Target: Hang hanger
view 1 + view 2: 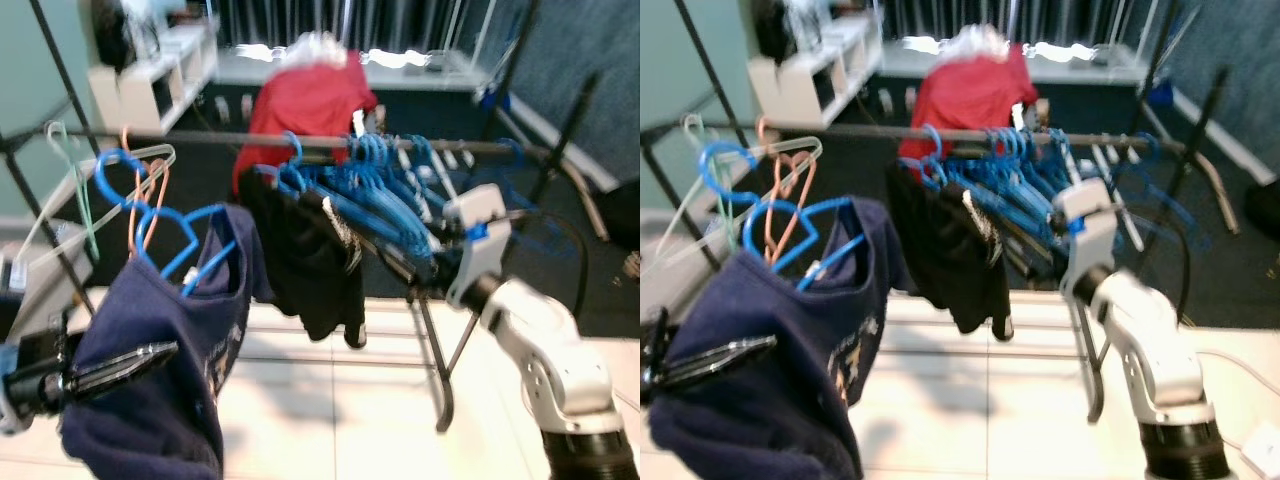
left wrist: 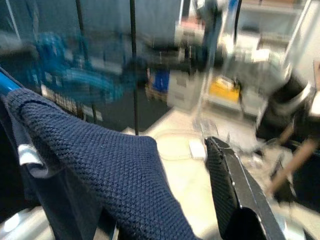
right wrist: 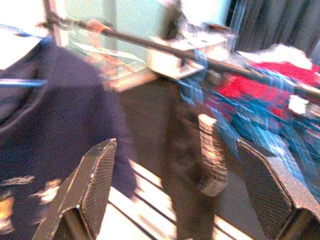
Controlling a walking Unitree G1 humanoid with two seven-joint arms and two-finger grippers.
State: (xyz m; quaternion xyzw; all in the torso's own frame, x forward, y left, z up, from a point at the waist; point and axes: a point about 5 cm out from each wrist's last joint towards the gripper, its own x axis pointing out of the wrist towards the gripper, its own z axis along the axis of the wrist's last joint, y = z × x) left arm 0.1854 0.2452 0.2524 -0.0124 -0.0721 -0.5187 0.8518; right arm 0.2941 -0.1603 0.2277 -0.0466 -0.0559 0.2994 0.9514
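A navy shirt [image 1: 150,400] hangs on a blue hanger [image 1: 190,245], held low at the front left, below the dark rail [image 1: 200,140]. My left gripper [image 1: 135,362] is shut on the shirt's shoulder. In the left wrist view the navy fabric [image 2: 100,160] covers one finger, and the other finger [image 2: 230,185] shows beside it. My right arm [image 1: 530,350] reaches up to the rail's right part among several blue hangers [image 1: 390,185]. In the right wrist view my right gripper [image 3: 180,185] is open and holds nothing.
A red garment lies behind the rack. On the rail hang a black garment [image 1: 310,260], an orange hanger [image 1: 145,200] and a pale green hanger [image 1: 70,175]. A rack leg [image 1: 440,380] stands on the pale floor. White shelves [image 1: 150,80] stand at the back left.
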